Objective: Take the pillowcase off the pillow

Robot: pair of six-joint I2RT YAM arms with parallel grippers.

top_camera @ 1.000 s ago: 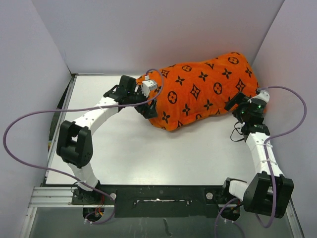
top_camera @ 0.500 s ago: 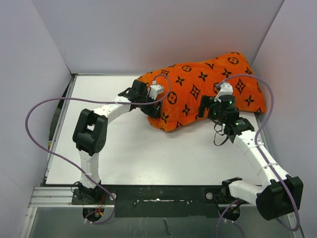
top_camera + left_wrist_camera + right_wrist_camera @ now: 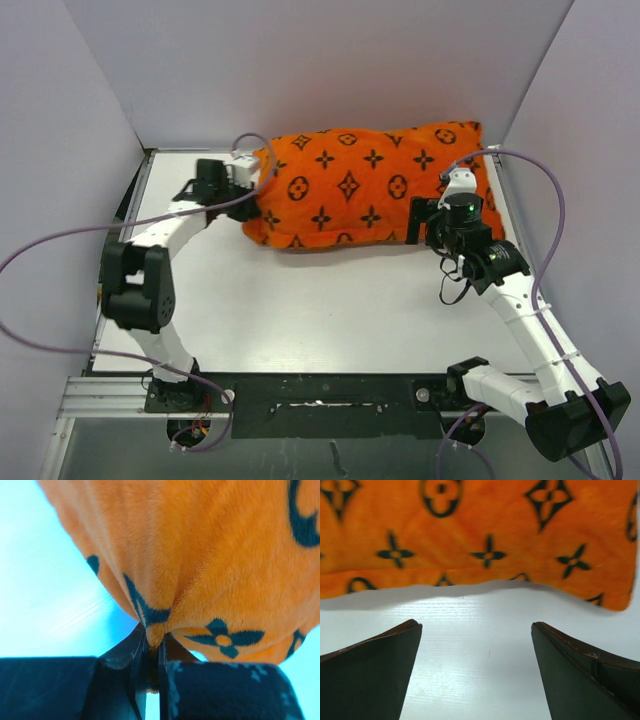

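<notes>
- Toward the far-left corner of the bench (image 3: 300, 310), the left gripper (image 3: 250, 200) is clamped on the left end of the pillowcase (image 3: 360, 190).
- Left wrist view: fingers (image 3: 120, 680) nearly together, with a fold of orange plush pinched between them and fabric bunched into a crease at the grip.
- Right gripper (image 3: 416, 222) is spread wide and holding nothing. It sits over bare bench, just off the pillowcase's near edge and close to its right end.
- Right wrist view: both fingertips (image 3: 395, 650) are clear of the fabric, with a strip of white bench between them and the hem.
- Pillowcase lies lengthwise along the far edge, its right end reaching the far-right corner. It looks plump and filled.
- Pillow is hidden inside the pillowcase.
- Purple cables (image 3: 60, 245) loop off both arms.
</notes>
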